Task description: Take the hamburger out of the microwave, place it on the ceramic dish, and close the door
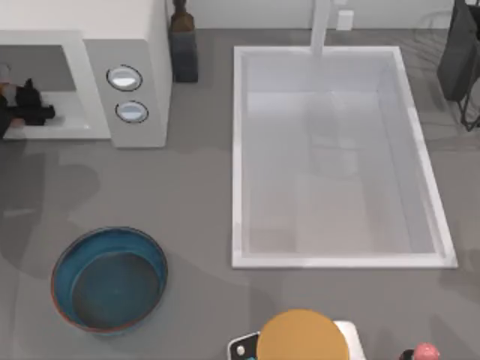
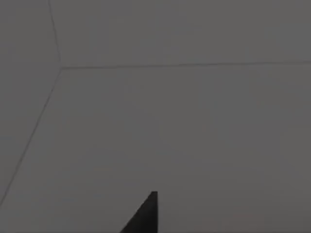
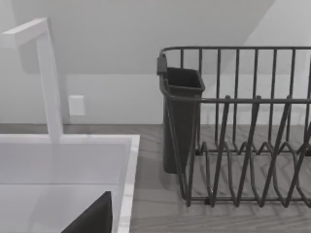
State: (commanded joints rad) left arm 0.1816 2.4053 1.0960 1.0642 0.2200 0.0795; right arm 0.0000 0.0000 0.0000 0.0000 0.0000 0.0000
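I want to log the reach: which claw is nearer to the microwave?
Left. The left claw is inside the microwave cavity, at the table's left. The right claw is far from it, by the sink and the dish rack.

A large white rectangular sink basin takes up the right half of the grey table, with a white square-section tap rising from its far rim. A dark brown bottle stands at the back, to the left of the basin. At the table's near edge a plain orange-tan round disc sits over a white object, and a small pink rounded item lies to its right. A dark wire dish rack with a dark grey cutlery cup stands on the table right of the basin, by a white wall bearing a small white socket plate.
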